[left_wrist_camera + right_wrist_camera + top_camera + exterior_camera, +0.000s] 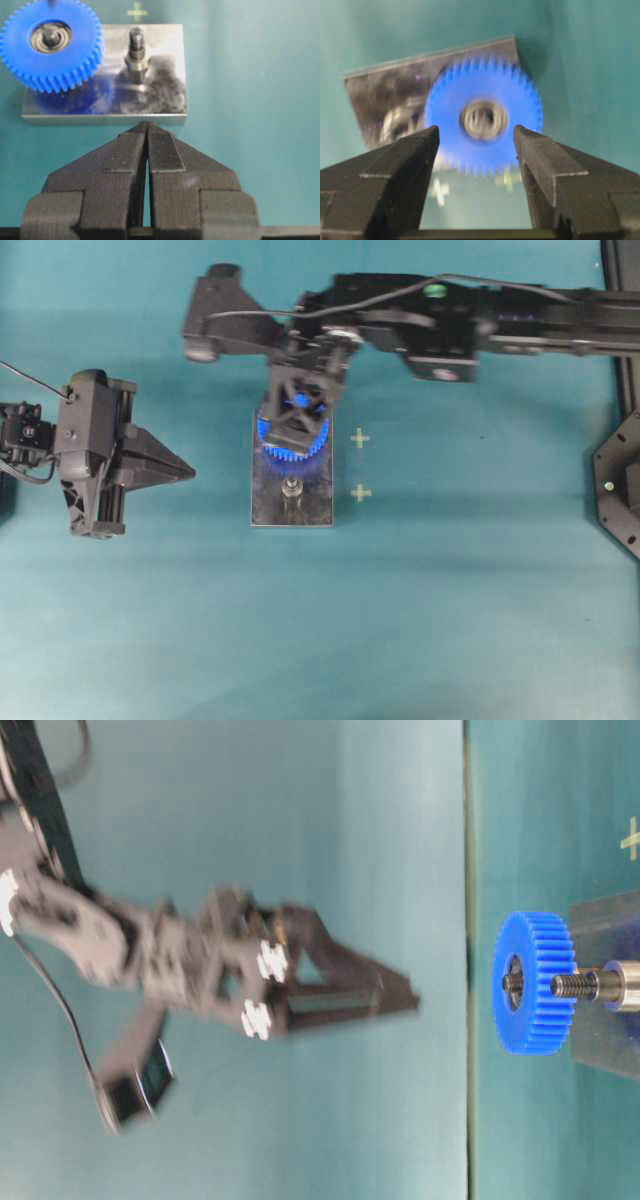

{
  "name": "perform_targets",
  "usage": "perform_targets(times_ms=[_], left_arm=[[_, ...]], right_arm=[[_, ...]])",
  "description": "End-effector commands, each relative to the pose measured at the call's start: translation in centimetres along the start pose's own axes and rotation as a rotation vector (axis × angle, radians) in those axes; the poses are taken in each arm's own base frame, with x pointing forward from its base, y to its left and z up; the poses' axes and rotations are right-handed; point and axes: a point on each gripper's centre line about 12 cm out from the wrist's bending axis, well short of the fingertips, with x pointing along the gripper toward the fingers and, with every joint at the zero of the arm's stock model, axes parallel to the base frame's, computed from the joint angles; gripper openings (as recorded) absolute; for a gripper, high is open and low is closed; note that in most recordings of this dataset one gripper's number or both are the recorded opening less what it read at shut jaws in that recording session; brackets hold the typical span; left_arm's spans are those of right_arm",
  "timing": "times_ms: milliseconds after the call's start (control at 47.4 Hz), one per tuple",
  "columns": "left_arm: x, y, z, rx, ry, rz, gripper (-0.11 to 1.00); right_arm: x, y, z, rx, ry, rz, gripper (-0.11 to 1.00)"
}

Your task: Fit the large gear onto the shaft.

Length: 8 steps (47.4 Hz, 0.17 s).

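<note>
- Counter (480, 620) of teal, seen from overhead, carrying a grey metal block (291, 502) near the middle; two pale cross marks (360, 438) lie just to its right.
- At the left, the left end effector (185, 472) hangs beside the block, apart from it, its two black fingers (162, 150) pressed together and holding nothing.
- In the middle, the large gear (51, 46), a bright blue toothed wheel with a metal bearing hub, appears seated on the shaft (50, 35), whose tip shows through the hub. The twin pin (136, 52) stands bare beside it.
- Above the gear, reaching in from the right, the right end effector (476, 137) has its jaws spread wide, one either side of the wheel. It does not appear to grip it, though motion blur leaves contact uncertain.
- Handling, as a judgement: the gear looks light, rigid and fairly smooth. Its toothed rim offers the best hold, pinched across opposite teeth. Kept level, the bearing should slide down the pin without binding.
</note>
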Motion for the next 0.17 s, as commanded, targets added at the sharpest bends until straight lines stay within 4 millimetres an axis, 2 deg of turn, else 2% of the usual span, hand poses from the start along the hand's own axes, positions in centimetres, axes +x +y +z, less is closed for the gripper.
perform_targets(times_ms=[0, 148], left_arm=[[-0.2, -0.1, 0.8, 0.001, -0.031, -0.004, 0.0], [-0.2, -0.1, 0.7, 0.002, -0.029, -0.004, 0.0]], right_arm=[[-2.8, 0.5, -0.7, -0.02, -0.079, 0.009, 0.64], [-3.7, 0.5, -2.5, -0.021, -0.146, 0.012, 0.64]])
